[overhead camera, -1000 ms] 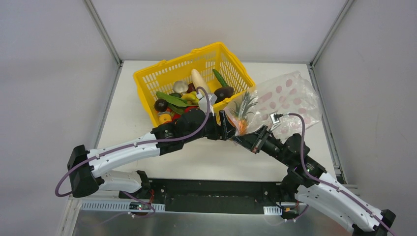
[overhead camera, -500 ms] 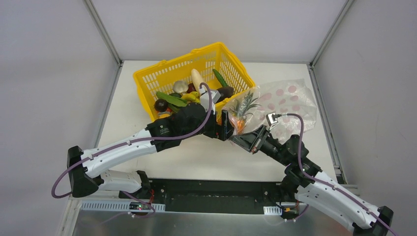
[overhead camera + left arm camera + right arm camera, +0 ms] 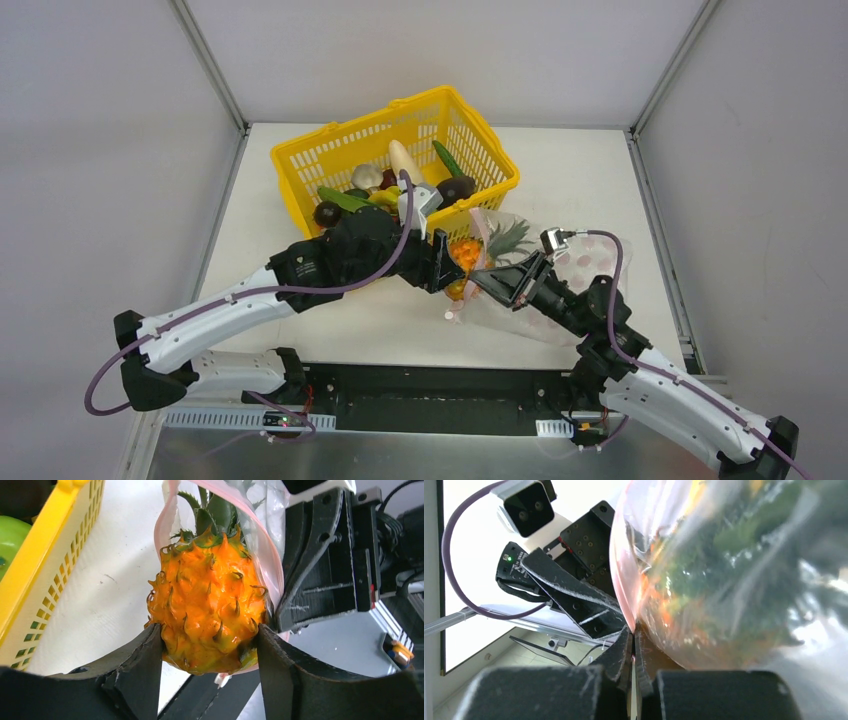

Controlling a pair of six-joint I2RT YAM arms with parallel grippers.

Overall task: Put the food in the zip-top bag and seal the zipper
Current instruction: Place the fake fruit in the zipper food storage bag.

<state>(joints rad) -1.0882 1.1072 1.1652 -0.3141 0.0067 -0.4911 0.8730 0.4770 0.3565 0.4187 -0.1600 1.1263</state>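
My left gripper [image 3: 447,268] [image 3: 209,635] is shut on an orange toy pineapple [image 3: 207,610] and holds it in the mouth of the zip-top bag [image 3: 500,318]. The pineapple's green crown points into the bag. The pinkish-red zipper [image 3: 261,537] loops around the pineapple. My right gripper [image 3: 482,277] [image 3: 632,630] is shut on the zipper edge [image 3: 621,585] right beside the left fingers. The bag hangs lifted over the table's front. The rest of the food [image 3: 385,190] lies in the basket.
The yellow lattice basket [image 3: 300,165] stands at the back centre, just behind the left wrist. The table's front edge and black mounting rail [image 3: 430,385] lie in front of the grippers. Metal frame posts rise at the back corners.
Both grippers have moved up a little with the pineapple and bag. The bag has been pulled off its spot at the back right and now hangs near the front.
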